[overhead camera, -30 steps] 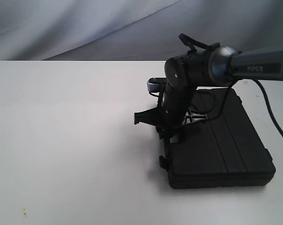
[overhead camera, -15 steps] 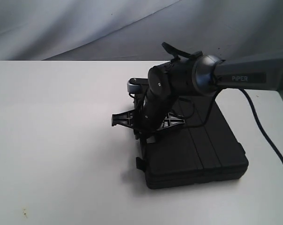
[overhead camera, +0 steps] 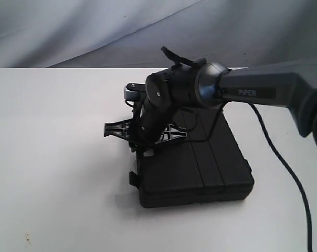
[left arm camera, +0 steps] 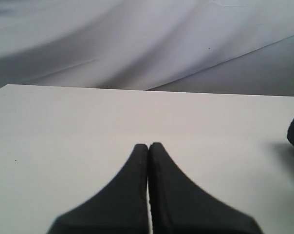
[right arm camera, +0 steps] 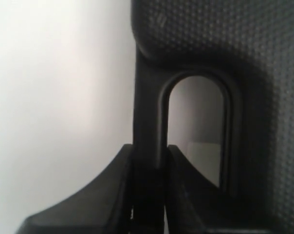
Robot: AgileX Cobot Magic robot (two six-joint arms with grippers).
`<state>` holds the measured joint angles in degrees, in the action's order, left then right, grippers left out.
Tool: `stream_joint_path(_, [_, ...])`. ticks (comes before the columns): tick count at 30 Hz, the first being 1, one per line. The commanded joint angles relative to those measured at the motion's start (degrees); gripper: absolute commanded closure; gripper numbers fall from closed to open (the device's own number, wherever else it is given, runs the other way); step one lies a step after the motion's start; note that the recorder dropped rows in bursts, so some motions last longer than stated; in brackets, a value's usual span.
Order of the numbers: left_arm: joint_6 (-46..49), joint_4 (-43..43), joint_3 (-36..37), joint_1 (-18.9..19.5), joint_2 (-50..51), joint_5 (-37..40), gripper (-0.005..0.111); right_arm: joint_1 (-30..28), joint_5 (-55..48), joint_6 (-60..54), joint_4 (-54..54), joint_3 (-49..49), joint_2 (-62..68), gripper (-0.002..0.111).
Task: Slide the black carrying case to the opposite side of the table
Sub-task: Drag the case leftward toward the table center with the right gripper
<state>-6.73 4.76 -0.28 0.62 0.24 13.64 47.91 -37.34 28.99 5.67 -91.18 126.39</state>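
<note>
The black carrying case [overhead camera: 200, 168] is lying flat on the table [overhead camera: 59, 131], a bit right of centre. Its long axis is running near-to-far, with the handle [right arm camera: 149, 112] edge pointing left. The right gripper [right arm camera: 149, 148] is clamping its jaws on that handle. The left gripper [left arm camera: 148, 146] is just hovering over bare table, jaws pressed together.

Black case [overhead camera: 200, 168], apparently flat, on table [overhead camera: 53, 136]

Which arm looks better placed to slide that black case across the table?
Right. The right gripper is clamped on the handle of the black case, so it can pull at once. The left gripper is shut over bare table, holding nothing.
</note>
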Motion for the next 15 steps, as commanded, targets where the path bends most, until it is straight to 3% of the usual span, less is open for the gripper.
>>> stream_joint_path(1, [-0.3,0.21,0.28,-0.3,-0.24,-0.33,0.107,1.49,-0.95,0.99,1.49,-8.59,2.75,0.108])
stream_joint_path(9, [-0.3,0.21,0.28,-0.3,-0.24,-0.33,0.107,2.34,-2.55,4.57,0.21,-14.3,7.85,0.108])
stream_joint_path(15, [-0.09,0.21,0.28,-0.3,-0.24,-0.33,0.107,2.34,-2.66,9.84,-8.5,-14.3,7.86,0.108])
